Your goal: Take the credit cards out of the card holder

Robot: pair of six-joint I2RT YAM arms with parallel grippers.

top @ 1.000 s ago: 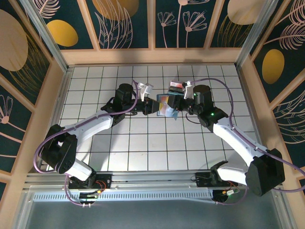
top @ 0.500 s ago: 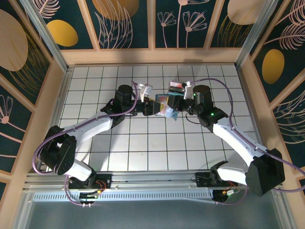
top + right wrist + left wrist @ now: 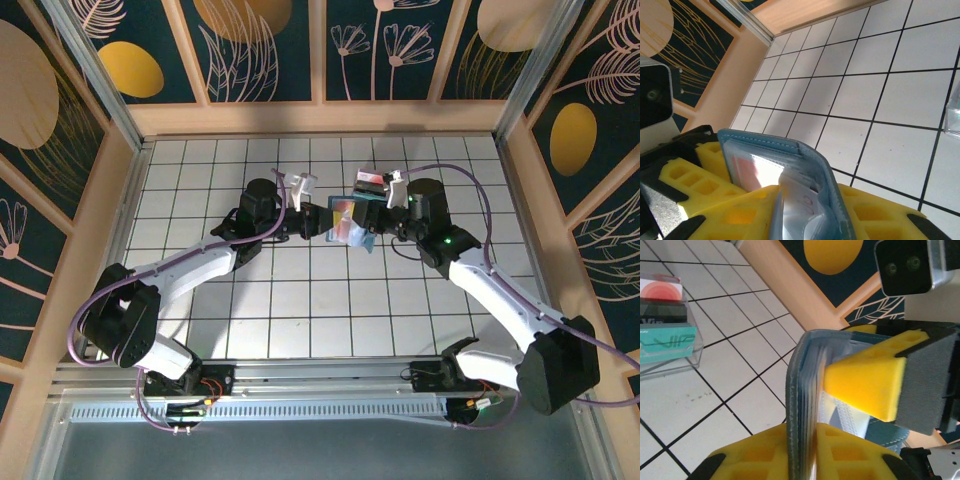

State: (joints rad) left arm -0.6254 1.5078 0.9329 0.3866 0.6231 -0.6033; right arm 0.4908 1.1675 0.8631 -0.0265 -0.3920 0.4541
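"VIP" reads on a teal card point(image 3: 665, 342) in the clear tray point(image 3: 694, 354). Above the table point(image 3: 300, 300), toward 12 o'clock, the card holder point(image 3: 345, 220) hangs clamped between the left gripper point(image 3: 801, 442) and right gripper point(image 3: 805, 202), a reddish credit card point(image 3: 742, 167) inside.

You have one slate-blue soft bifold card holder point(image 3: 343, 222) on record. Inside it, one reddish-orange plastic card point(image 3: 743, 167) is confirmed; the stacked edges beside it are packed too tight to count. Behind the card holder, one clear plastic tray point(image 3: 696, 354) carries three cards: one red point(image 3: 660, 290), one black point(image 3: 662, 312), one teal point(image 3: 665, 340).
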